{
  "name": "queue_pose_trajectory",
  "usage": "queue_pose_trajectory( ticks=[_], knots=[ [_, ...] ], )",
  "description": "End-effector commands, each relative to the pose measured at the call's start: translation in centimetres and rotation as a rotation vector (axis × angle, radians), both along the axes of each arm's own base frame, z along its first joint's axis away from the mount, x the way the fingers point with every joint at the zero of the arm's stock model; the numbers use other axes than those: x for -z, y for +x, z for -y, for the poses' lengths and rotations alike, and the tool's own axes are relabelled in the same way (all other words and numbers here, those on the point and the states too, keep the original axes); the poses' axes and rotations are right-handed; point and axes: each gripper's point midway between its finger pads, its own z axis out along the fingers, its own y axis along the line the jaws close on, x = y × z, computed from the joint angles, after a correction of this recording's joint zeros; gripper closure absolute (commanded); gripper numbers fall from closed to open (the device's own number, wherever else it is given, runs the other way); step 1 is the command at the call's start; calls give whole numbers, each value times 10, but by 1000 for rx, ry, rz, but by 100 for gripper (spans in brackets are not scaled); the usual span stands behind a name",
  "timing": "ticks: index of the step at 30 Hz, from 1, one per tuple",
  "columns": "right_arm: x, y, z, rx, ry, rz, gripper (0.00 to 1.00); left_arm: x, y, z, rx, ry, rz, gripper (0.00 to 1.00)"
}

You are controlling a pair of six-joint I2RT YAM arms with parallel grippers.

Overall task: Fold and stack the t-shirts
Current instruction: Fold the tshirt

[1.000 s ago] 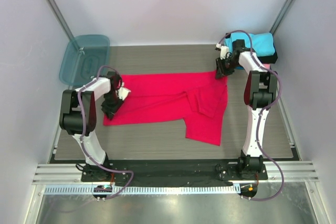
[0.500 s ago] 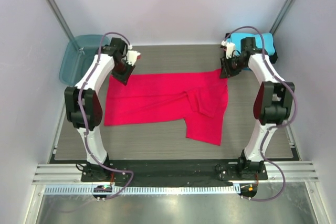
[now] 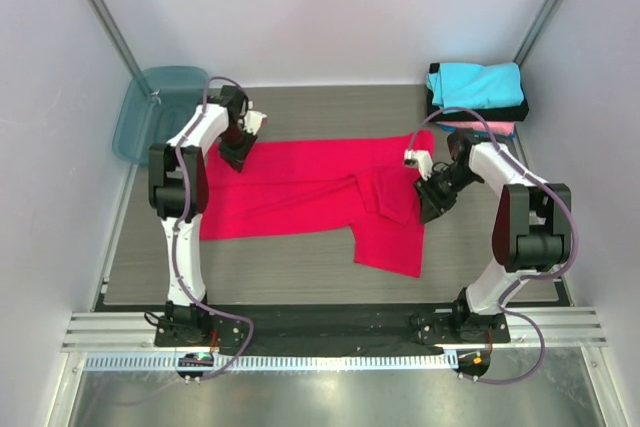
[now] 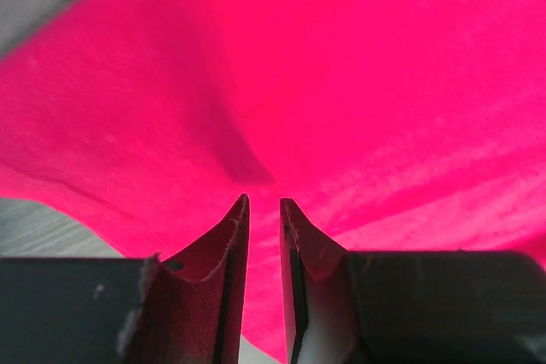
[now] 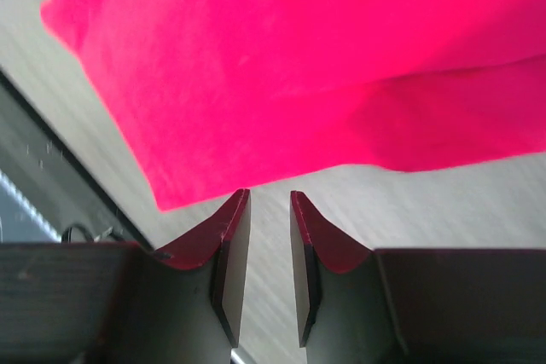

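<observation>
A teal bin (image 3: 160, 112) sits at the desk's (image 3: 300, 267) far-left corner. Far right, a cyan shirt (image 3: 475, 85) tops a black shirt (image 3: 516, 113) and a pink shirt (image 3: 490, 128). The red t-shirt (image 3: 310, 182) lies spread mid-desk. The left tool (image 3: 238, 154) is at its far-left corner and the right tool (image 3: 432, 205) at its right edge, both narrowly parted and gripping nothing. The right tool has come nearer from the shirt's far corner.

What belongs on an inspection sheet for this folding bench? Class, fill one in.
Surface: grey wood-grain table.
Job's things: red t-shirt spread out, partly folded; folded stack far right, cyan on top.
Clutter: teal bin, far left corner.
Grippers: left gripper over shirt's far left corner, right gripper at its right edge; both slightly open, empty.
Cables: cables loop along both arms.
Surroundings: white walls, metal rail in front.
</observation>
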Motion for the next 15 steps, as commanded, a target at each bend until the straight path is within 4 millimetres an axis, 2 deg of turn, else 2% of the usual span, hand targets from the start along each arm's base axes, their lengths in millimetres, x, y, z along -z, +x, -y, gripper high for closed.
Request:
queue_pose_trajectory(
  ticks=[1, 8, 15],
  knots=[
    [-1, -14, -3, -148, -23, 46, 69, -12, 22, -2, -20, 2, 75, 79],
    [38, -38, 0, -263, -96, -16, 70, 0, 22, -4, -17, 17, 54, 79],
    [56, -49, 1, -270, -129, -66, 70, 10, 23, -5, -17, 25, 38, 78]
  ],
)
